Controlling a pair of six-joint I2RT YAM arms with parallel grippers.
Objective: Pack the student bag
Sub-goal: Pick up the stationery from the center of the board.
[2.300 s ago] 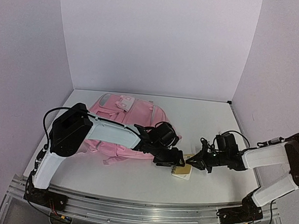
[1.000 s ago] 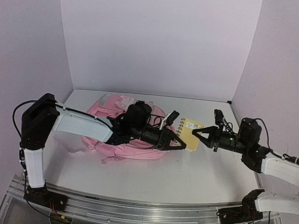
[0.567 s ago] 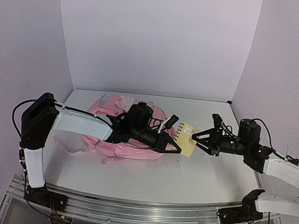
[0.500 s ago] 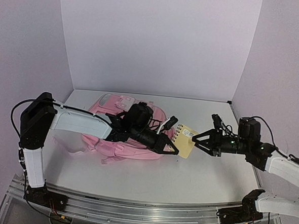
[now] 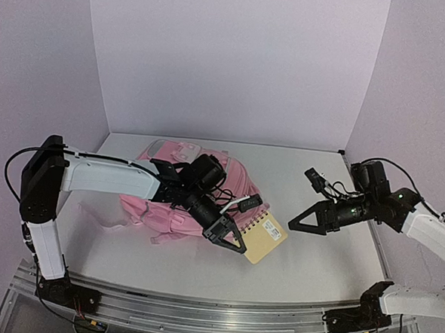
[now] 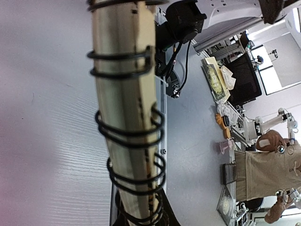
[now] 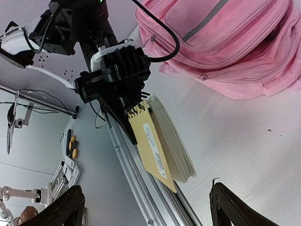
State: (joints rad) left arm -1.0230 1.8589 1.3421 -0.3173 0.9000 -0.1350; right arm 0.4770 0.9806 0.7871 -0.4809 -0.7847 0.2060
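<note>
Both ends of the notebook outside the left wrist view

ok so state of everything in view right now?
student bag: lying on the table, nothing gripping it; can't tell if the main zip is open
notebook: closed, tilted, held at its spiral edge
left gripper: shut on the notebook
right gripper: open, empty, apart from the notebook

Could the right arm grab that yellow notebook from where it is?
Probably yes: the right gripper is open and faces the notebook, with only bare table between them. The left gripper holds its spiral edge, leaving the far end free.
</note>
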